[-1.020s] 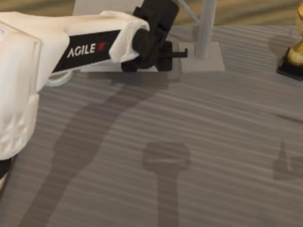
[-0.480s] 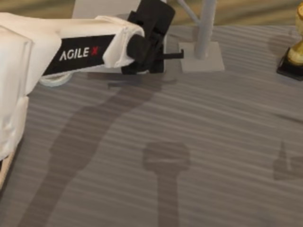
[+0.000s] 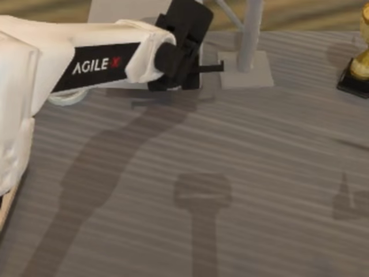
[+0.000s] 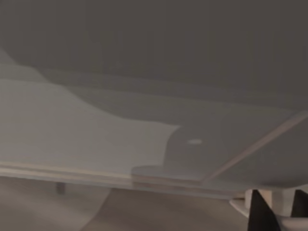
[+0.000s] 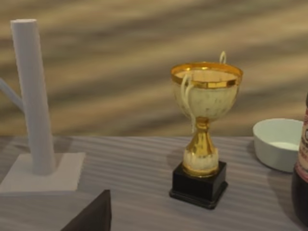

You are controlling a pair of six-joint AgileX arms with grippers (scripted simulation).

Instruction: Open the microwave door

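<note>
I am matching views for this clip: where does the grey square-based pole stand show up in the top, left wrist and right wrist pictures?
Top view: the pole stand stands at the far edge of the table, just right of the left gripper.
Left wrist view: not in it; the microwave fills the frame.
Right wrist view: it appears again, with its square base on the table.
Shared landmark: the gold trophy shows in the top and right wrist views.

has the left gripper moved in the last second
Yes. The left gripper shifted toward the top view's left, away from the pole stand, then held.
</note>
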